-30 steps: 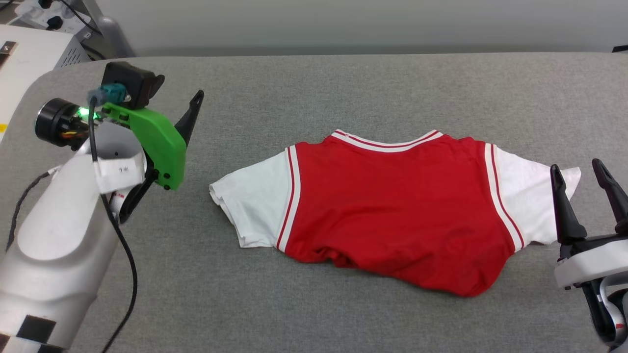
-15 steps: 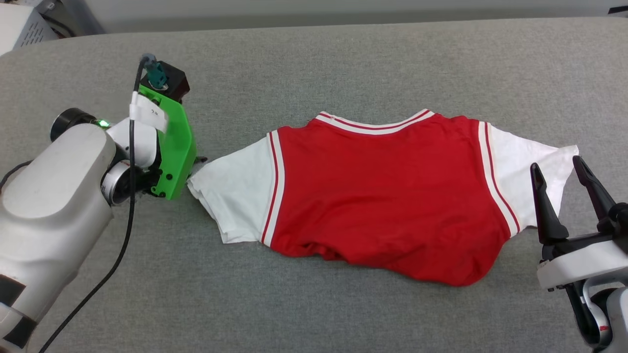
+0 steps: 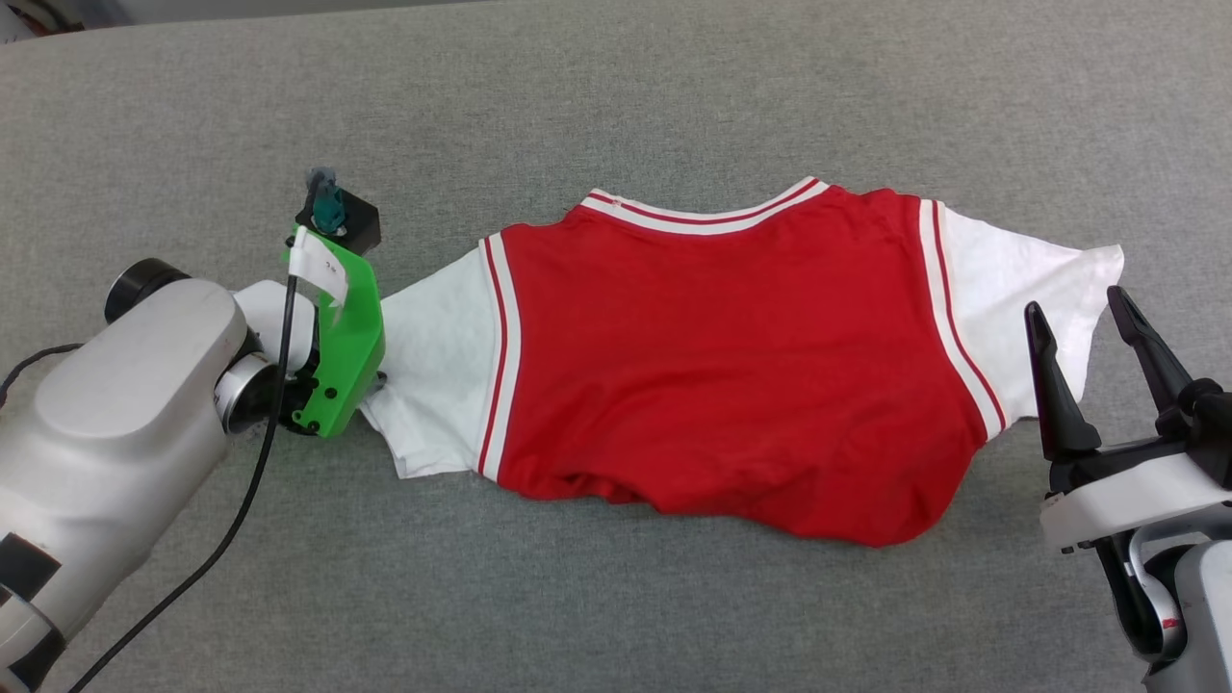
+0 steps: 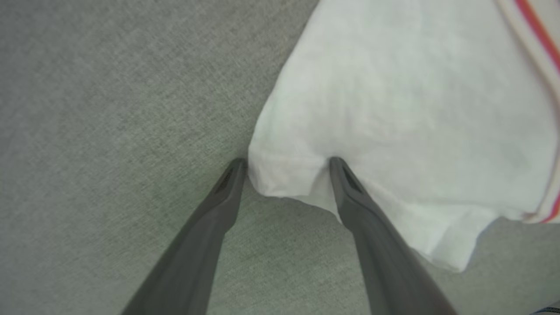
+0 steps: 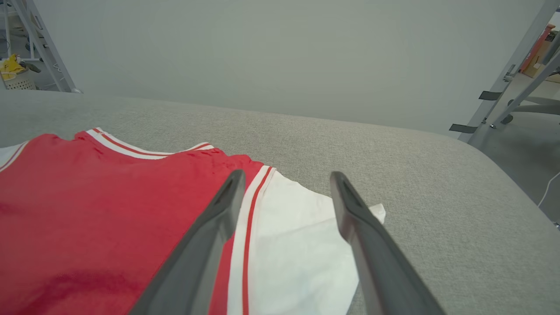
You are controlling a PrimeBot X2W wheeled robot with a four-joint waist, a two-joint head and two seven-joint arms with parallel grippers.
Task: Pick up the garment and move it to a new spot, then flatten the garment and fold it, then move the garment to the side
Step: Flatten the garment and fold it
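The red jersey (image 3: pixel 731 356) lies spread on the grey table (image 3: pixel 616 96), with the left gripper (image 4: pixel 286 164) fingers apart astride its left sleeve (image 4: pixel 393 109) edge and the right gripper (image 3: pixel 1075 300) fingers apart just beside the right sleeve (image 3: pixel 1020 279).

GREY WORKTOP, QUIET ROOM: A grey fabric-covered work surface (image 3: pixel 674 87) spreads across the head view, its weave even and its far corner rounded. In the right wrist view a plain pale wall (image 5: pixel 262 52) rises behind it. At far left, a slanting metal frame (image 5: pixel 46 57) stands beside a pale basket (image 5: pixel 19 82) with something yellow (image 5: pixel 9 65) on top. To the right, angled grey metal struts (image 5: pixel 529 35) bearing dark strips (image 5: pixel 489 95) stand on a grey floor (image 5: pixel 512 148). A cardboard box (image 5: pixel 536 68) sits beyond them, and a thin white cable (image 5: pixel 549 188) trails near the edge.
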